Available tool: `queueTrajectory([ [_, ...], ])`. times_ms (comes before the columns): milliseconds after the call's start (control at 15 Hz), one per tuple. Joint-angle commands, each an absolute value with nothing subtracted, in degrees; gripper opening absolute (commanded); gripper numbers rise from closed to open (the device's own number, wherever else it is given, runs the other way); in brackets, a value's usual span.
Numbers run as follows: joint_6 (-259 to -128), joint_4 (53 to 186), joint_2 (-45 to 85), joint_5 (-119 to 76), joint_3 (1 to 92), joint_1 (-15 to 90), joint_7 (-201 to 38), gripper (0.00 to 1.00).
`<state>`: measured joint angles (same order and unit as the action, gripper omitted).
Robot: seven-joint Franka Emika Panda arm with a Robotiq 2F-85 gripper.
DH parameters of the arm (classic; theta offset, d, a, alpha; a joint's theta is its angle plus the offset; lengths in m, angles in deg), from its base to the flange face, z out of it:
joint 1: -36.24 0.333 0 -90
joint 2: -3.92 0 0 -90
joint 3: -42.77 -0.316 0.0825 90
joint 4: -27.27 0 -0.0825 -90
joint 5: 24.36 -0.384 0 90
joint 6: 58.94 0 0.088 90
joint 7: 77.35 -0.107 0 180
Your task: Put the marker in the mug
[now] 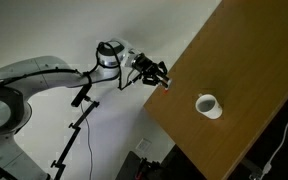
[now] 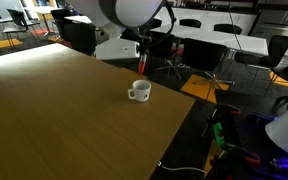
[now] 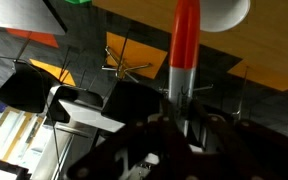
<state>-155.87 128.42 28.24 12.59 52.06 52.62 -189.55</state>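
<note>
- The hand (image 3: 181, 120) is clamped on the marker (image 3: 184, 50), which sits crosswise at the fingertips, red end down. I judge it is held like this so it can go into the mug (image 3: 222, 10) end first.
- The marker is a thin stick, red-orange at its far end and greyish-pale nearer the grip. It is carried in the air and touches nothing else.
- In an exterior view the hand (image 1: 152, 72) hangs by the edge of the bench (image 1: 244, 60), apart from the mug, so it is not yet over the opening.
- The mug (image 1: 208, 105) is white and stands upright on the bench, mouth upward.
</note>
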Motion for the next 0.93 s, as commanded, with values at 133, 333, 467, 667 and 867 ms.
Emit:
queueTrajectory([
  [133, -153.95, 128.07, 27.99, 16.39, 49.04, 48.55, -190.65, 0.23],
  [333, -154.06, 128.12, 27.62, 16.92, 48.72, 47.10, -190.48, 0.23],
  [467, -153.08, 127.82, 28.11, 17.63, 48.94, 47.22, -192.25, 0.06],
  [667, -151.53, 127.74, 29.14, 20.63, 49.25, 47.52, -197.81, 0.06],
  [867, -151.67, 127.64, 30.31, 23.29, 48.74, 47.27, -201.91, 0.06],
])
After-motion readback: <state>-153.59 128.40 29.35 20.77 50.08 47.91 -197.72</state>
